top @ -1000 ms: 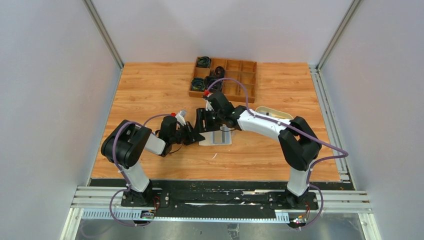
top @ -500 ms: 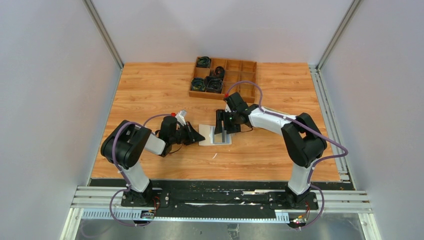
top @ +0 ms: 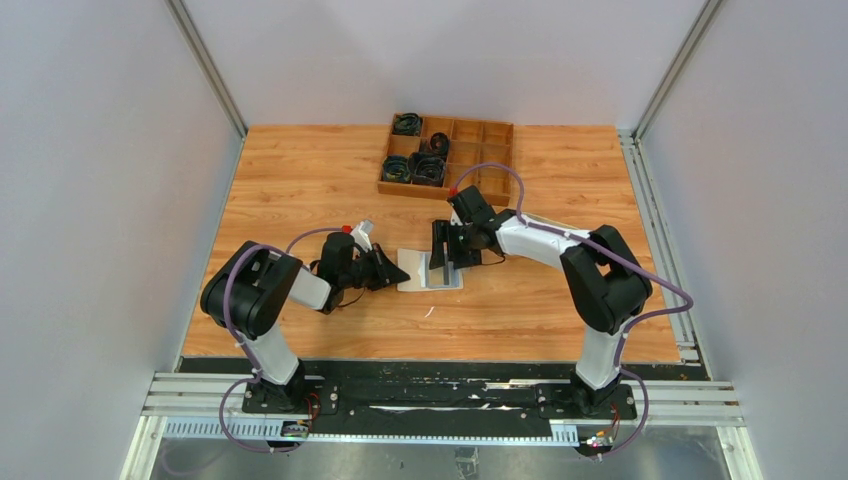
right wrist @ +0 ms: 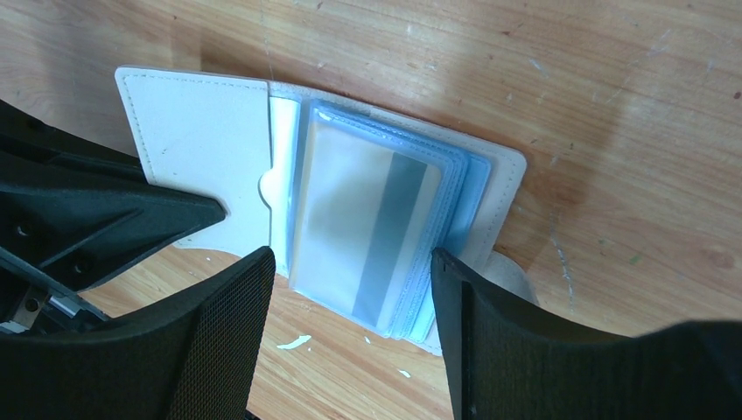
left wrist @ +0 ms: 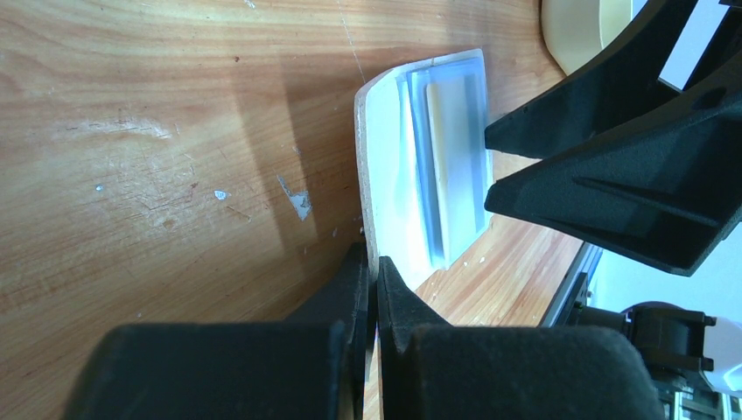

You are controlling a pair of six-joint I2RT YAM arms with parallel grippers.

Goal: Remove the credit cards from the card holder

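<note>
**Jaws set: one pair pinching, one pair poised**

The jaws of the left gripper (left wrist: 374, 269) stand all but together, nipping one edge of the small, pale beige folding card holder (right wrist: 197, 131), which lies opened flat on the orange-brown wooden table (top: 300, 180); the jaws of the right gripper (right wrist: 350, 262) stand wide apart and hold nothing, one finger on either side of the holder's stack of clear bluish sleeves. The credit cards (right wrist: 367, 210), thin flat rectangles, are all inside those sleeves; the top one shows whitish-grey with a grey stripe, and the left wrist view shows a yellowish one; how many there are I cannot tell.

What has changed: a second ago the right gripper reached across the card holder to its left side, close to the left gripper; it has since drawn back over the holder's right half and is still moving slowly; the left gripper has kept its pinch, and the holder has not shifted. I read this as the opening done and the pulling about to start; the cover is held, the sleeves are exposed, and no card is out yet. The next move likely needs the right fingers to close on one card's edge, not on the whole sleeve stack, which would probably lift together. The brown wooden compartment box (top: 445, 157) sits well beyond the card holder.
</note>
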